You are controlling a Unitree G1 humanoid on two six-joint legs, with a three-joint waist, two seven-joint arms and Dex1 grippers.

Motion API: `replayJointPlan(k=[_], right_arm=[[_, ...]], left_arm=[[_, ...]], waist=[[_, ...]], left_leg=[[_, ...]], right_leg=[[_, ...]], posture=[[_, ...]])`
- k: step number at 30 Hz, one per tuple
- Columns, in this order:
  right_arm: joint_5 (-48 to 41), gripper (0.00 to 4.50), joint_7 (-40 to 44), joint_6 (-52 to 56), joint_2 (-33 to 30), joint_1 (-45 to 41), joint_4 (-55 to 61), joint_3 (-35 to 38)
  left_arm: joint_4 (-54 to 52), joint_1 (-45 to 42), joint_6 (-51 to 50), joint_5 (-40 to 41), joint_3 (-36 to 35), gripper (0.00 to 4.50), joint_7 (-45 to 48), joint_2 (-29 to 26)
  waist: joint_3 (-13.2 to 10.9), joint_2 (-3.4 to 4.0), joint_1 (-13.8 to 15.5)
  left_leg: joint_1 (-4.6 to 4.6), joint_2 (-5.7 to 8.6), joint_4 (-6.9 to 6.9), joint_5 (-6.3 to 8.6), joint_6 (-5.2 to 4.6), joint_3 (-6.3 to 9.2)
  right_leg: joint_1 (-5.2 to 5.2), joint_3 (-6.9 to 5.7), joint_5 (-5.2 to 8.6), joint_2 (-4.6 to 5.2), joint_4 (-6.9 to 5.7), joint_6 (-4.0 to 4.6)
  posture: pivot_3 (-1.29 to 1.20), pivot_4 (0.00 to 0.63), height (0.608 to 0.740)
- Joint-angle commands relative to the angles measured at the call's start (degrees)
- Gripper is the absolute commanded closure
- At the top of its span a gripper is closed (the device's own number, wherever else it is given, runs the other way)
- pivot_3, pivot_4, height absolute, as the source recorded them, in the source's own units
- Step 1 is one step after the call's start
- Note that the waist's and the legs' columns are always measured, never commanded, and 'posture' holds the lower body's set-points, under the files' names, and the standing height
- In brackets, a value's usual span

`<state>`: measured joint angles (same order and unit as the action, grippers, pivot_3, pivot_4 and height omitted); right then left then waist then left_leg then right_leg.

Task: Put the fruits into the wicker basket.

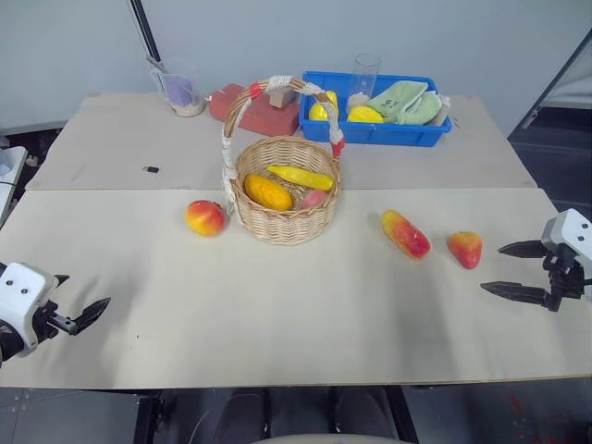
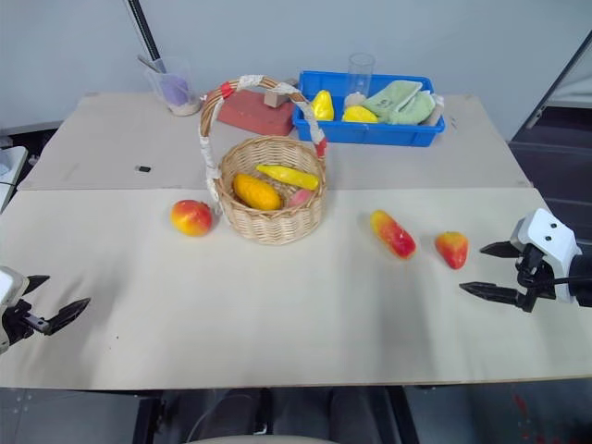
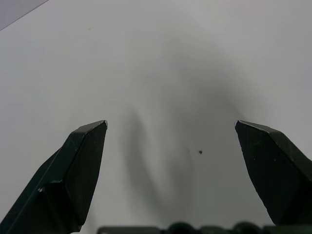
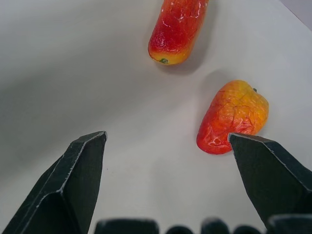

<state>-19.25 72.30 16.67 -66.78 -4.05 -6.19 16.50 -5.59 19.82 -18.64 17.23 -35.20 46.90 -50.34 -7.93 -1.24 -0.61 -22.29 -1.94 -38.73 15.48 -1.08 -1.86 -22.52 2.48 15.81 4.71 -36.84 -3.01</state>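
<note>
The wicker basket point(image 1: 282, 225) stands at the table's middle, its banded handle arching over yellow and orange pieces inside. A round red-yellow fruit point(image 1: 205, 217) lies just left of it on the table. To the basket's right lie an elongated red-yellow fruit point(image 1: 405, 233) and a small pointed one point(image 1: 465, 249). My right gripper point(image 1: 490, 268) hovers open just right of the pointed fruit, which sits by one fingertip point(image 4: 253, 156) in the right wrist view. At the near left my left gripper point(image 1: 85, 291) is open over bare table, nothing between its fingers point(image 3: 83, 161).
A blue plastic bin point(image 1: 375, 133) with yellow fruits, a green cloth point(image 1: 407, 100) and a glass point(image 1: 363, 74) stands behind the basket. A red block point(image 1: 264, 115) and a cup point(image 1: 181, 88) sit at the back left. A small black item point(image 1: 151, 169) lies on the table.
</note>
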Motion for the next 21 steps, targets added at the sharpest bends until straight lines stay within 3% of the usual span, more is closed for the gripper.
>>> replayJointPlan(k=[1,16,21], right_arm=[[0.00,0.07,-0.06,-1.18,-0.17,-1.16,0.15,1.10],[0.57,0.07,-0.36,-1.40,0.90,-2.34,0.12,0.60],[-0.90,0.07,-0.38,0.50,1.70,-3.01,3.80,0.54]], left_arm=[[0.35,-0.40,0.91,0.21,-2.31,0.00,0.21,-0.36],[3.35,-1.55,7.89,1.55,-2.37,0.00,3.49,0.12],[-0.29,-7.57,2.36,5.96,1.02,0.00,1.75,2.45]], waist=[[0.00,0.00,0.00],[0.00,0.00,-0.02],[0.00,0.01,0.32]], left_leg=[[0.00,0.00,0.00,0.00,0.00,0.00],[0.01,0.01,0.02,0.01,-0.01,-0.01],[0.01,0.03,0.01,0.01,-0.01,0.01]], right_leg=[[0.00,0.00,0.00,0.00,0.00,0.00],[0.02,-0.02,0.00,0.04,0.04,0.00],[0.07,-0.04,0.00,0.06,0.04,0.00]], posture=[[0.00,0.150,0.740],[0.00,0.150,0.740],[0.00,0.150,0.740]])
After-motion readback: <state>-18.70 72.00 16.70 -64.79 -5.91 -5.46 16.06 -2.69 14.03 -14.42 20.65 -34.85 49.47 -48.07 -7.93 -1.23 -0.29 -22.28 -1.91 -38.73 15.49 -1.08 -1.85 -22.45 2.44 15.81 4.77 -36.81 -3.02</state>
